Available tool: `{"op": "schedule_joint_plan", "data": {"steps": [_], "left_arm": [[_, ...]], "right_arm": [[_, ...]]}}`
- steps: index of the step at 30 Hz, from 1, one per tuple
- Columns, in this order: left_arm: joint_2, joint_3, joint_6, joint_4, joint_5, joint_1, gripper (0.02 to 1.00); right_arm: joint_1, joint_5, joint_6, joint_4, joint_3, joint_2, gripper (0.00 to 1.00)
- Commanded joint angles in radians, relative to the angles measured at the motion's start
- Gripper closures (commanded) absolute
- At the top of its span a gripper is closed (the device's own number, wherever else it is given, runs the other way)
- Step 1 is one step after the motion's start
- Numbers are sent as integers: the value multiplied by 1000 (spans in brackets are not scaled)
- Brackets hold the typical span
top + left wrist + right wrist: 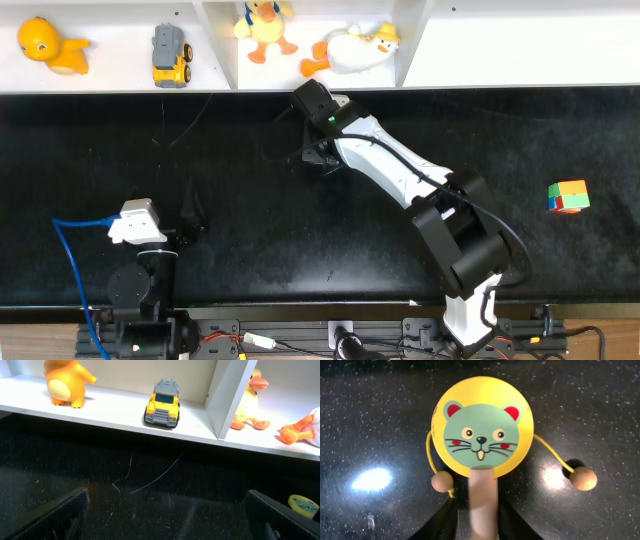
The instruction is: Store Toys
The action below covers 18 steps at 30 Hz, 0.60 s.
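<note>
While the right gripper [483, 512] has its two fingers pinched on the wooden handle of a yellow mouse-faced rattle drum [482, 435], the drum head sits face-up just beyond the fingertips over the black mat [370, 410]. A stringed bead [583, 479] trails off to each side. Whether the toy is off the mat cannot be told. The step in hand looks like carrying it to the white shelf [500, 45] ahead of the gripper. Done well, that means a firm hold on the handle and a lift high enough that the beads (they hang loose) clear the shelf's lip. It should then be set down in a bare bay, apart from the plush ducks [265, 25]. The right arm stretches long across the mat, wrist pitched down. The left gripper [170, 515] rests near its own base, fingers spread wide and empty, facing the yellow toy truck [162, 404].
</note>
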Motion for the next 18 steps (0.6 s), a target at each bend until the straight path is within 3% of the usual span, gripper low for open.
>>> {"op": "schedule_joint_plan", "data": {"steps": [1, 9, 12, 18], "left_arm": [[-12, -9, 11, 5, 10, -5, 20], [-12, -9, 11, 5, 10, -5, 20], [-12, -9, 11, 5, 10, -5, 20], [-12, -9, 11, 5, 10, -5, 20]], "right_arm": [[-6, -6, 5, -2, 2, 42, 735], [-6, -37, 5, -8, 2, 42, 858], [-7, -81, 5, -11, 3, 41, 954], [-11, -156, 5, -129, 57, 27, 954]]}}
